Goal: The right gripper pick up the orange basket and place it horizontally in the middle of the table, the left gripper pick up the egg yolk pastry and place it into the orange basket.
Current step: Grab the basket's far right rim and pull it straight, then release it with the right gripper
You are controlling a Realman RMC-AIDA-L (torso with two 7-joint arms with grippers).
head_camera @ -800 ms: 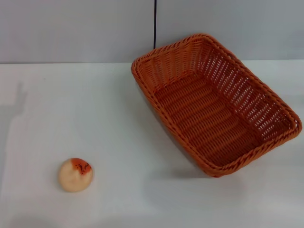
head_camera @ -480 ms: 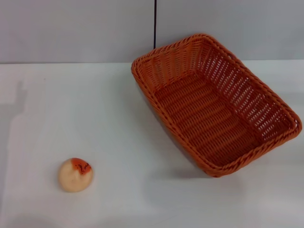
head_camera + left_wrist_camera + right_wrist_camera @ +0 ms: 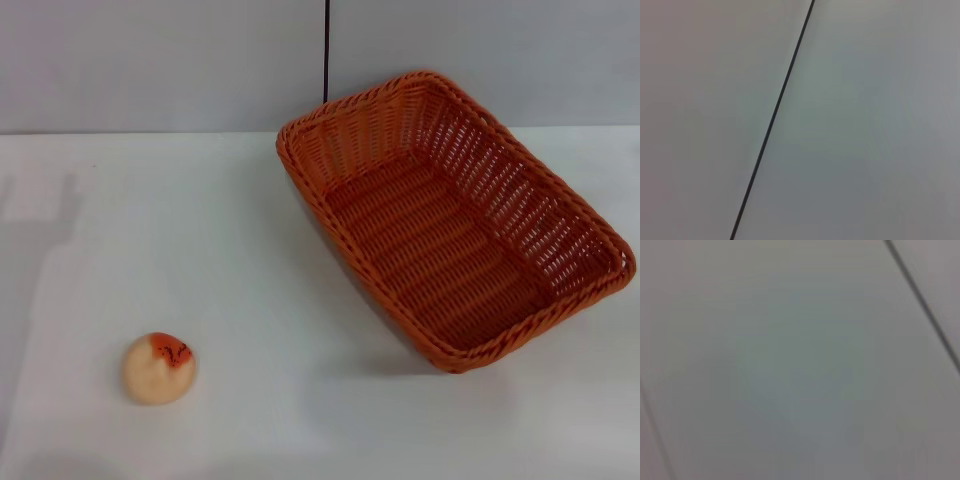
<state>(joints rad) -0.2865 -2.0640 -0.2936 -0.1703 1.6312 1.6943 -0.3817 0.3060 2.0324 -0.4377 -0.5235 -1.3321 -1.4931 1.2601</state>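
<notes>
Head view, basket: the orange basket (image 3: pixel 455 215) sits at about 2 o'clock on the white surface (image 3: pixel 250 250), skewed on a diagonal, one short end to the back wall, the other reaching to 4 o'clock. Not yet squared up, not yet in the middle.
Head view, pastry: the egg yolk pastry (image 3: pixel 159 368) rests alone at 8 o'clock, glazed patch up, well apart from the basket.
Head view, change: nothing on the surface has budged from the shots a moment ago. Only the faint shadow at the left edge, near 10 o'clock, has shifted shape, so I judge an arm is stirring out of shot. The task itself is at its very start.
Head view, arms: neither the left gripper nor the right gripper shows here.
Left wrist view: just a plain grey wall with a thin dark seam (image 3: pixel 775 117) running across it. No jaws visible, so their state goes unseen.
Right wrist view: blurred grey wall again, with faint seams. The camera points away from the work, and no jaws show.
Next call: the right arm needs to swing down to the basket rim first.
</notes>
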